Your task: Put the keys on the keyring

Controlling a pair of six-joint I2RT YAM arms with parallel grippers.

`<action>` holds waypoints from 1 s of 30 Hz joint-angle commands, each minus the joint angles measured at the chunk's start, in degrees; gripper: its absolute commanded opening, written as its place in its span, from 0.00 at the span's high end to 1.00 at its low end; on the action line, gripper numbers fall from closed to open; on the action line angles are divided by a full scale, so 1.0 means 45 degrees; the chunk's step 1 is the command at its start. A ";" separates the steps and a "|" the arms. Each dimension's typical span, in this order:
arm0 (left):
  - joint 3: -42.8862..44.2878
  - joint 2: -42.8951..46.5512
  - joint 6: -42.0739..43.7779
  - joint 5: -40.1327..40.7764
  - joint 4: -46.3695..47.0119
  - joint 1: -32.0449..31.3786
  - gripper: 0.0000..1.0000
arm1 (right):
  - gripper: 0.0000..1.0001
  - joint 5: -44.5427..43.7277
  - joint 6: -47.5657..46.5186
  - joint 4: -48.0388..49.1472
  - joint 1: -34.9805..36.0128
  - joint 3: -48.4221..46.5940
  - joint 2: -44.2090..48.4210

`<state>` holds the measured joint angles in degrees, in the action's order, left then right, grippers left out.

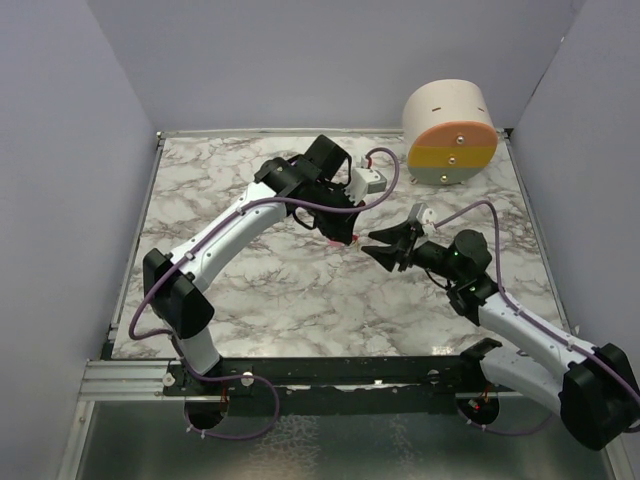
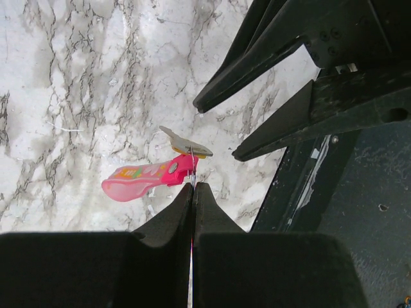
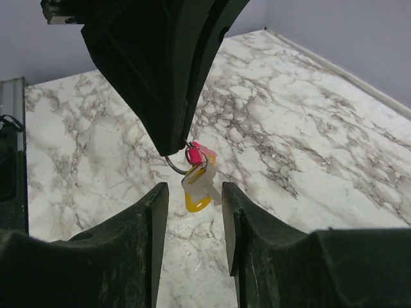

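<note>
Overhead, the marble tabletop [image 1: 260, 290] was walled on its left, far and right edges, with a metal rail along the near edge. The widest bare stretch lay in the middle of the near half, between the two arm bases. Both arms met over the middle of the tabletop, slightly toward the far side. A big cream, orange, yellow and grey cylinder [image 1: 452, 135] sat on its side at the far-right corner, well apart from the arms; nothing showed what it held.

The left hand [image 2: 193, 192] was pressed together, pinching the thin wire keyring [image 3: 171, 167] above the tabletop. Both keys hung from that ring: the pink key [image 2: 144, 180] stuck out sideways, and the yellow-headed key [image 3: 196, 183] hung just beside it, touching it at the ring. Neither key touched the marble. The right hand [image 3: 192, 199] faced the left one with its fingers spread, one on either side of the yellow-headed key and gripping nothing.
</note>
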<state>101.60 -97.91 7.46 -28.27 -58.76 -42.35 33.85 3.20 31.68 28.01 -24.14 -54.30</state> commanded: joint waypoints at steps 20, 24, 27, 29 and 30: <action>0.0234 -0.0361 0.1175 -0.1186 -0.0782 -0.0031 1.00 | 0.62 0.1851 -0.0013 0.0506 -0.0058 -0.0690 -0.1028; 0.0234 -0.0374 0.1210 -0.1237 -0.0817 -0.0181 1.00 | 0.62 0.1815 0.0011 0.0539 -0.0062 -0.0699 -0.1061; 0.0299 -0.0429 0.1190 -0.1219 -0.0809 -0.0288 1.00 | 0.62 0.1869 0.0031 0.0555 -0.0055 -0.0705 -0.1084; 0.0374 -0.0488 0.1175 -0.1200 -0.0826 -0.0366 1.00 | 0.62 0.1821 0.0045 0.0558 -0.0054 -0.0695 -0.1083; 0.0401 -0.0506 0.1159 -0.1181 -0.0828 -0.0405 1.00 | 0.62 0.1833 0.0035 0.0560 -0.0075 -0.0708 -0.1078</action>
<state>101.89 -99.37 11.75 -31.81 -61.87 -43.29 40.80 2.94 32.21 28.01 -25.34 -58.94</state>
